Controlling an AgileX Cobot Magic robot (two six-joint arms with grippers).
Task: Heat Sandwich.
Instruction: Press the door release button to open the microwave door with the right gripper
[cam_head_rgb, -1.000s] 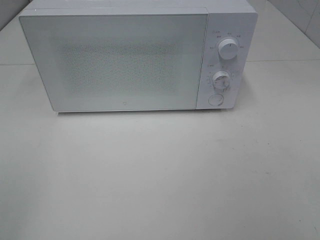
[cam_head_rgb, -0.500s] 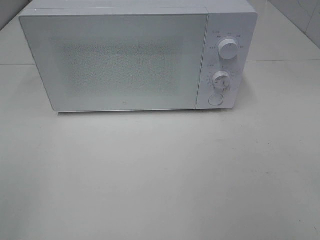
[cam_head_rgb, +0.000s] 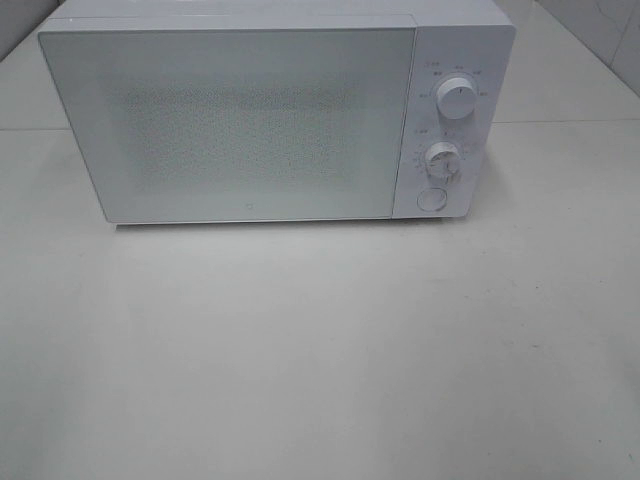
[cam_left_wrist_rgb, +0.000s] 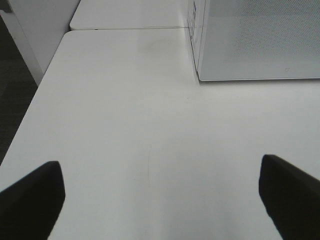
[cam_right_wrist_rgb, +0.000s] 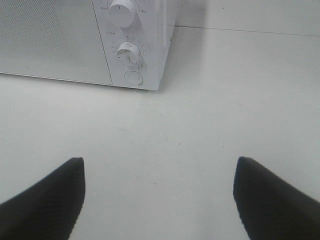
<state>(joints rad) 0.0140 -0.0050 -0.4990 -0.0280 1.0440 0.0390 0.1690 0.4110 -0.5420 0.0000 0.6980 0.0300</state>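
Left gripper (cam_left_wrist_rgb: 159, 161) and right gripper (cam_right_wrist_rgb: 159, 159) gape facing microwave's (cam_head_rgb: 240, 120) long front.

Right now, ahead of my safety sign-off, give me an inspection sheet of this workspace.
Surface: white table, smooth, no spills seen.
Job's things: microwave, door shut; sandwich not seen.
Clutter: nothing seen.
Grippers: left tool open, empty; right tool open, empty.
Cables: nothing seen.
Surroundings: dark floor beside the table.
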